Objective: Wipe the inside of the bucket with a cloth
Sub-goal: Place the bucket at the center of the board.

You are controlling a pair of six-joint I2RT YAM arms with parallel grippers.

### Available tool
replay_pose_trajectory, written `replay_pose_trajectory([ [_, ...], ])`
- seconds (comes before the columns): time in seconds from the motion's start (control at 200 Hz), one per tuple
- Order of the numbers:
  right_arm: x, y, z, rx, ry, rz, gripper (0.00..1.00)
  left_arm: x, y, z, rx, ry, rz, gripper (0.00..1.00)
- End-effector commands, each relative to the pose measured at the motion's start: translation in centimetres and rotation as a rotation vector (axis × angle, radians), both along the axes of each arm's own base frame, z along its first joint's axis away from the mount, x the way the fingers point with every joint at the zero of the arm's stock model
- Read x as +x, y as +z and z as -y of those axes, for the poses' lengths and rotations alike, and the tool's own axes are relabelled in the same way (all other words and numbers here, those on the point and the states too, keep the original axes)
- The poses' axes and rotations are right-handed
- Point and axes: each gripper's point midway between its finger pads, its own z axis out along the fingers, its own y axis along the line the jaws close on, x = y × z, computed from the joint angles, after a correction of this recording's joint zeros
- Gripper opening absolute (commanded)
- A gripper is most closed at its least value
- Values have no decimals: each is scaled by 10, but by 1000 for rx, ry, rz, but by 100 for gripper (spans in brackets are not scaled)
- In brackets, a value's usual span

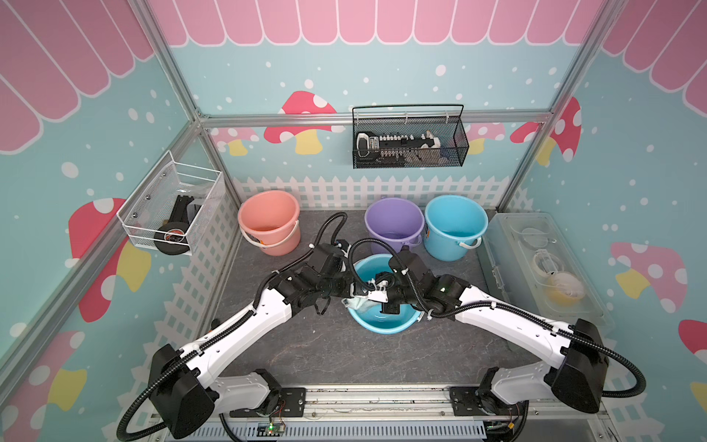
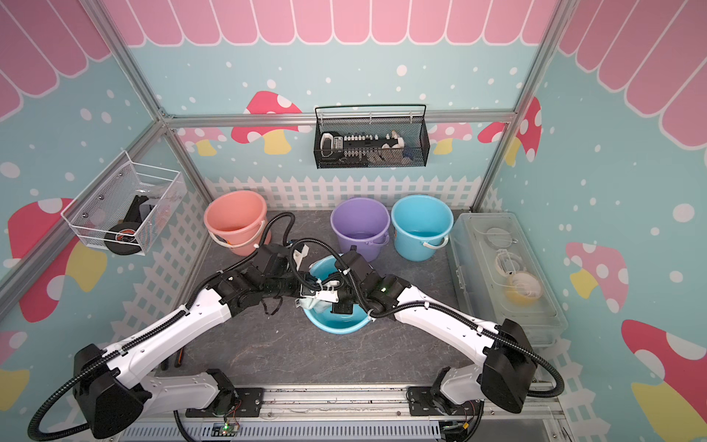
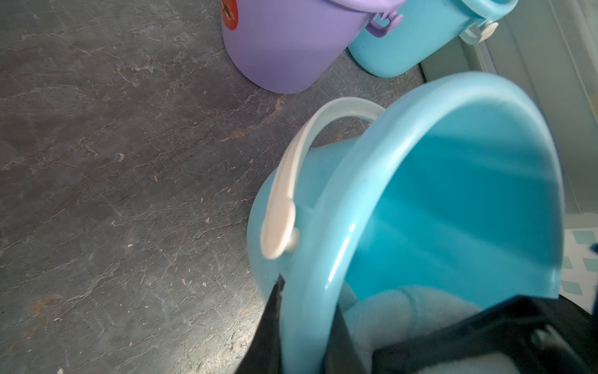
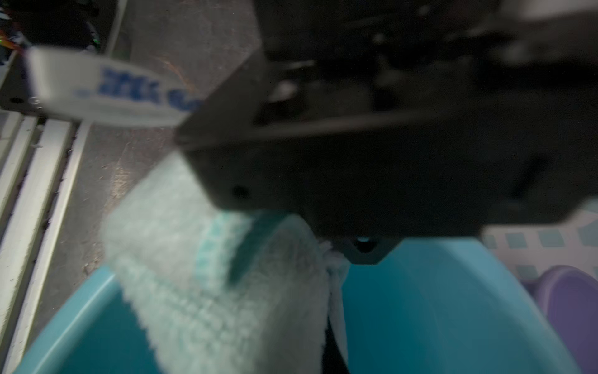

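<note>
Just below frame centre, the right hand (image 1: 384, 306) is pinching the soft mint-green fabric cloth (image 1: 357, 304) at the left rim of the tilted light-blue plastic bucket (image 1: 382, 327). The left hand (image 3: 307, 301) is clamping that thin, slick-looking wall. Limp and light, the cloth is asking for a bunched grip, I reckon.

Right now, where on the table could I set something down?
Widest: bare table in front of the middle bucket, between left arm, right arm and front rail. Smaller: the back gap between peach bucket and purple bucket, under a looping cable. Crowded: the middle, where the arms meet, and back right, where purple bucket, blue bucket and box stand close.
</note>
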Motion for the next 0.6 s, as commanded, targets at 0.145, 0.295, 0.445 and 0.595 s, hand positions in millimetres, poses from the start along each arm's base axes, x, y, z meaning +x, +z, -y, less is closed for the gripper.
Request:
replay_pose_trajectory([
  [0.145, 65, 71, 24, 136, -372, 228, 0, 17, 30, 2, -55, 54, 77, 0],
  [0.295, 93, 95, 57, 186, -603, 248, 0, 28, 27, -19, -33, 134, 63, 0],
  [0.445, 116, 111, 99, 208, -839, 227, 0, 46, 22, -52, -30, 245, 29, 0],
  [0.595, 125, 122, 129, 230, -949, 190, 0, 71, 15, -93, -28, 376, -10, 0],
])
